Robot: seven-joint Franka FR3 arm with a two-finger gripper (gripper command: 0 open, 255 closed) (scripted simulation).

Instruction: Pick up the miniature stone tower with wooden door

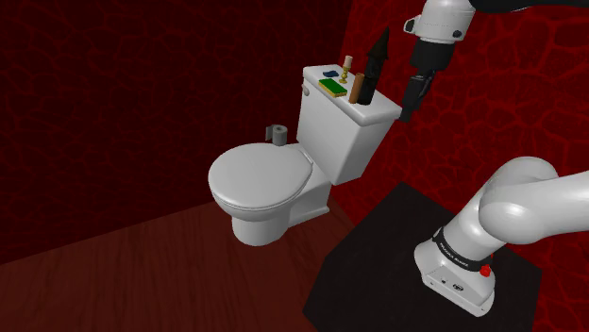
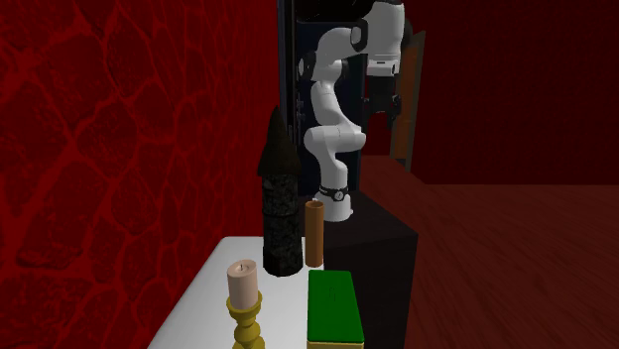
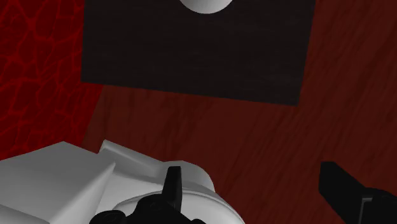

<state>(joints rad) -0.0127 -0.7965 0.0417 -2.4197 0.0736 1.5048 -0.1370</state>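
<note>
Status: nothing grasped yet. The black two-finger pincer (image 1: 409,111) (image 2: 385,109) is spread. Its fingers (image 3: 172,186) stand wide apart, with part of the white toilet and the dark red wooden floor (image 3: 254,127) between them.

Target is the dark grey stone tower with a pointed black cone roof (image 1: 378,64) (image 2: 281,203). It stands upright on the white toilet tank lid (image 1: 382,107), untouched. I can't make out its door.

From the pincer, the tower is off to one side and well apart, with its roof tip higher than the fingertips. A brown upright cylinder (image 1: 357,89) stands just beside the tower.

Remaining, my read: the whole job. Approach, line up on the tower, come in clear of the cylinder, close, lift.
</note>
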